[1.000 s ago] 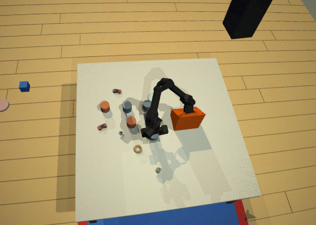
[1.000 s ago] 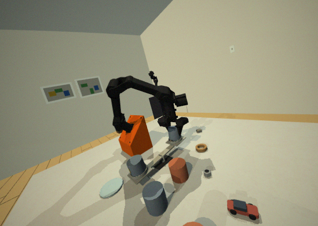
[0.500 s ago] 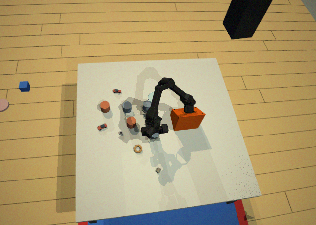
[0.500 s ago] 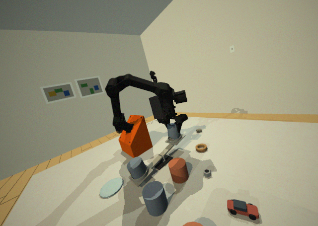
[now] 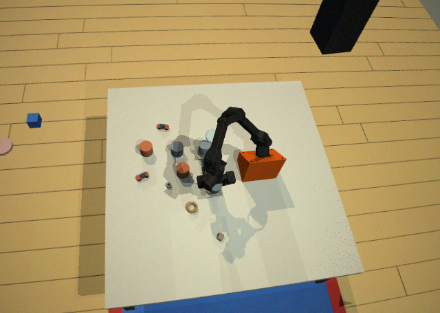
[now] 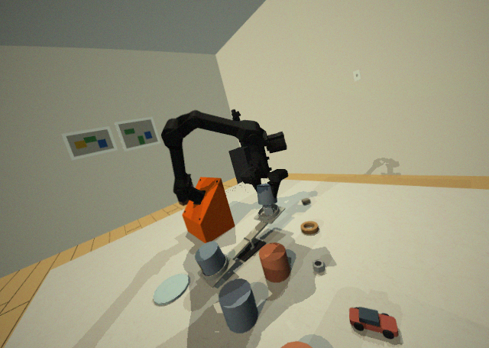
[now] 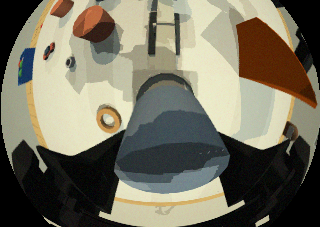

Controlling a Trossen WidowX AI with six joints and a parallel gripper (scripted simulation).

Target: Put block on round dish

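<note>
My gripper (image 5: 214, 186) (image 6: 267, 193) (image 7: 168, 134) is shut on a blue-grey cup (image 6: 265, 195) (image 7: 170, 137). It holds this cup just above the far end of the balance (image 6: 258, 229) (image 7: 142, 78) as seen in the exterior view. A pale, unclear shape shows in the ring below the cup's mouth; I cannot tell whether it is the block. The other blue-grey cup (image 5: 204, 148) (image 6: 210, 258) stands on the balance's opposite end. The round pale dish (image 5: 210, 135) (image 6: 171, 290) lies beside that end, with nothing on it.
A loose blue-grey cylinder (image 5: 177, 148) (image 6: 238, 307) and an orange-red one (image 5: 182, 170) (image 6: 274, 261) (image 7: 94, 24) stand beside the balance. A wooden ring (image 5: 192, 212) (image 6: 309, 232) (image 7: 101, 126), a nut (image 5: 168, 184) (image 7: 70, 62) and toy cars lie farther out. The orange base (image 5: 260, 169) is opposite.
</note>
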